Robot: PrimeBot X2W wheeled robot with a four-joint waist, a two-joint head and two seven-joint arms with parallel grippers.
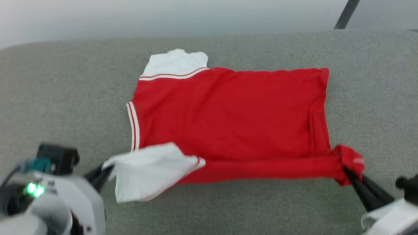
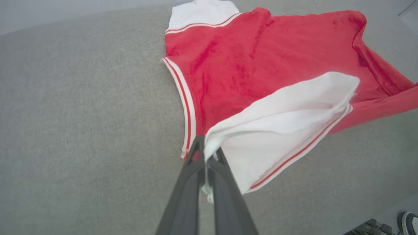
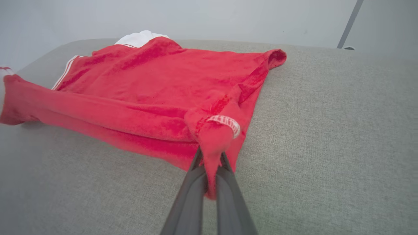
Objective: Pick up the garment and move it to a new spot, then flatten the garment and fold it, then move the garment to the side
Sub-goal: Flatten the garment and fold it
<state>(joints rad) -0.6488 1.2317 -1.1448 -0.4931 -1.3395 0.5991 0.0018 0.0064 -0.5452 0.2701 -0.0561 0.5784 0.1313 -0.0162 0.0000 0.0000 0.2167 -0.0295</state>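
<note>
The garment (image 1: 228, 120) is plain bright red across its body. Its eleven-o'clock sleeve (image 1: 176, 62) is white, bordered by white and red stripes. The seven-o'clock sleeve (image 1: 147, 169) is white with a thin red line. The stripe trim (image 1: 133, 125) at nine o'clock runs white, red, white. The woven surface (image 1: 65, 98) is speckled grey-beige. My left gripper (image 2: 208, 145) and right gripper (image 3: 210, 153) are dark grey, and a green light (image 1: 34, 189) glows at eight o'clock.
</note>
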